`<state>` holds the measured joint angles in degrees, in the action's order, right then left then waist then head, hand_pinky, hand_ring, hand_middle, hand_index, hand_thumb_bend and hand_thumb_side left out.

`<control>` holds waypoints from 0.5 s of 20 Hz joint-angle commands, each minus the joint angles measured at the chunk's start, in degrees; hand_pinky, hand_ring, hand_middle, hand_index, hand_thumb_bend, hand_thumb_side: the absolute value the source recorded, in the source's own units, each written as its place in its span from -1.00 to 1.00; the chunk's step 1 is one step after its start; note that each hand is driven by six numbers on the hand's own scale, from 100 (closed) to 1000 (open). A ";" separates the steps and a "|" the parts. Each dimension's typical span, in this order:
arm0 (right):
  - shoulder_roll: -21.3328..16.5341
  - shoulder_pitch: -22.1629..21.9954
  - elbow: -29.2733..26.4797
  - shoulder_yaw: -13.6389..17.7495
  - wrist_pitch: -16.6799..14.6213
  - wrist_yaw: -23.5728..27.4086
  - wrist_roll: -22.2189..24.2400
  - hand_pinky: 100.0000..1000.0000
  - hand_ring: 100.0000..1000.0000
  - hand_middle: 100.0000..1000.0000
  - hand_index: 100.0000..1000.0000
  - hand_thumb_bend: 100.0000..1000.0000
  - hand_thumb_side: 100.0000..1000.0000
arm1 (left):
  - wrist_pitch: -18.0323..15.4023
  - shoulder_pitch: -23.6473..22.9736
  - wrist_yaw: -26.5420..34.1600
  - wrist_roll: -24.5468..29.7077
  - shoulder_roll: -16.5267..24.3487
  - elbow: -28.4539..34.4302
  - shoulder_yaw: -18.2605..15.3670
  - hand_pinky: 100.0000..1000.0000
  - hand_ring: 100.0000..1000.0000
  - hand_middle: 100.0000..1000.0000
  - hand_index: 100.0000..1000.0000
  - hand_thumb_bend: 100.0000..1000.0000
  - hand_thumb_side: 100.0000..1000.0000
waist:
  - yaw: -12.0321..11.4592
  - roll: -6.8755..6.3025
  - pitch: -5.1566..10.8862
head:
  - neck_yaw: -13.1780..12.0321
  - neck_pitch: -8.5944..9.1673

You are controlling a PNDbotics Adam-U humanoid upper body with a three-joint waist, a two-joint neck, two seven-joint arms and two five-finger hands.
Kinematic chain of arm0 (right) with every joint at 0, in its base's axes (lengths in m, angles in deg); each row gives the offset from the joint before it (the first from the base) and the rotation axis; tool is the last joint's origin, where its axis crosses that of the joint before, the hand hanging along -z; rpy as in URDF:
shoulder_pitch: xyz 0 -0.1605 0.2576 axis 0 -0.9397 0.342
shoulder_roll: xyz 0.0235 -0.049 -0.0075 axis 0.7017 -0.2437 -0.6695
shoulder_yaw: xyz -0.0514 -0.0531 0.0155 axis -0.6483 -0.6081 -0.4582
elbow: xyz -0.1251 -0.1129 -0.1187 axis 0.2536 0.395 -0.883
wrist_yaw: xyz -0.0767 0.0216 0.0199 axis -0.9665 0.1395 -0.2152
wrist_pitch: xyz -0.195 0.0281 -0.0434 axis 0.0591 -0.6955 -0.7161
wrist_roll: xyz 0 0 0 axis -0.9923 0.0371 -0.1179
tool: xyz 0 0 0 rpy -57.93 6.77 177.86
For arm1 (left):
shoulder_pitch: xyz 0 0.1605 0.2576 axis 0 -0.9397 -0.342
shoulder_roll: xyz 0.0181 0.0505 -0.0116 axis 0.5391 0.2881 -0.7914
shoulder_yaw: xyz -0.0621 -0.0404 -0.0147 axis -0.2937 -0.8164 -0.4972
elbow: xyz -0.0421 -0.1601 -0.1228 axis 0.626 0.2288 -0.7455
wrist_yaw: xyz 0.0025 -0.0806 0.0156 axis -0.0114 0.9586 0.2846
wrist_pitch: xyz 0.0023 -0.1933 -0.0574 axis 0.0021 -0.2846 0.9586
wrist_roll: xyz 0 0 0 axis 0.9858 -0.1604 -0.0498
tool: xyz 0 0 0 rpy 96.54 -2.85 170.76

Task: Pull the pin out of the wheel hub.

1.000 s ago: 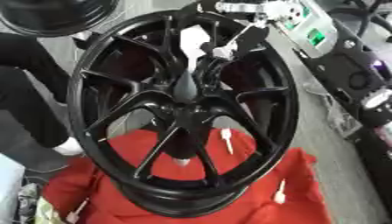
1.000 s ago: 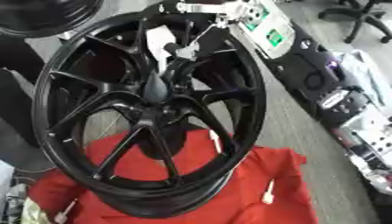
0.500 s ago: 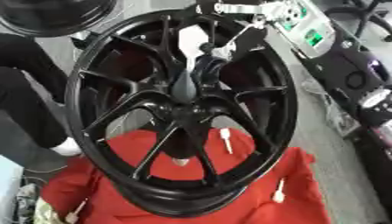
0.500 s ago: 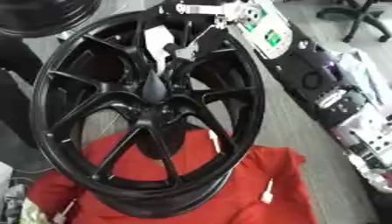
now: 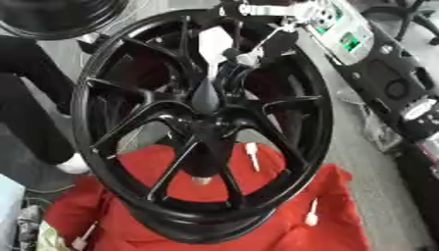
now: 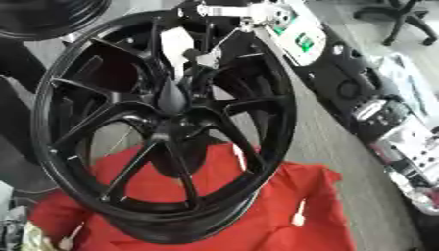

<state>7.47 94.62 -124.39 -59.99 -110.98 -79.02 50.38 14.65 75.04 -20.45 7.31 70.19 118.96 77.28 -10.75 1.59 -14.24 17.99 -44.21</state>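
I'm looking down into what seems a workshop or lab. A black wheel [image 5: 202, 132] is standing on a red cloth [image 5: 283, 215] over grey floor [image 6: 343, 147], another rim [image 5: 60, 17] is leaning at the top left, my right arm is reaching in from the right side, and an office chair [image 6: 403, 19] is showing behind.

both eye views look steeply down from the robot's head, close on the black wheel hub [image 5: 202, 132], which fills most of each picture and lies askew. they share the hub, the red cloth [image 5: 257, 220] under it and the right arm beside it; the right eye view takes in more floor and an office chair [image 6: 403, 19].
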 commanded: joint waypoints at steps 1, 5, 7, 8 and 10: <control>-1.77 0.71 0.04 0.38 -14.17 -0.70 13.37 0.97 0.70 0.54 0.86 -0.99 -0.54 | -0.11 0.73 -0.03 0.07 1.04 0.64 -0.10 0.36 0.36 0.15 0.28 -1.00 0.47 | -0.15 -0.13 0.75 | 0.18 0.09; -1.71 0.74 0.43 0.28 -14.64 -1.10 13.37 0.96 0.68 0.50 0.84 -1.00 -0.56 | -0.08 0.75 -0.01 0.06 1.00 0.65 -0.08 0.36 0.36 0.15 0.27 -1.00 0.47 | -0.26 -0.10 0.66 | 0.33 0.09; -1.68 0.72 0.60 0.28 -14.58 -1.08 13.37 0.95 0.67 0.49 0.84 -1.00 -0.58 | -0.05 0.76 -0.01 0.08 1.01 0.64 -0.04 0.36 0.36 0.15 0.27 -1.00 0.47 | -0.31 -0.08 0.61 | 0.40 0.09; -1.67 0.70 0.65 0.29 -14.54 -1.05 13.37 0.95 0.67 0.49 0.84 -1.00 -0.60 | -0.03 0.75 -0.02 0.10 1.01 0.63 -0.01 0.36 0.36 0.15 0.27 -1.00 0.47 | -0.32 -0.07 0.59 | 0.43 0.09; -1.60 0.72 0.73 0.31 -14.36 -0.87 13.37 0.94 0.66 0.47 0.84 -1.00 -0.62 | 0.01 0.76 -0.02 0.15 0.98 0.61 0.05 0.36 0.36 0.15 0.27 -1.00 0.47 | -0.39 -0.07 0.53 | 0.53 0.09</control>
<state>7.46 94.35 -123.50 -60.03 -111.41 -79.98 49.95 14.66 75.08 -20.45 7.37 70.19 118.96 77.37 -11.06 1.63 -14.41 18.31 -44.21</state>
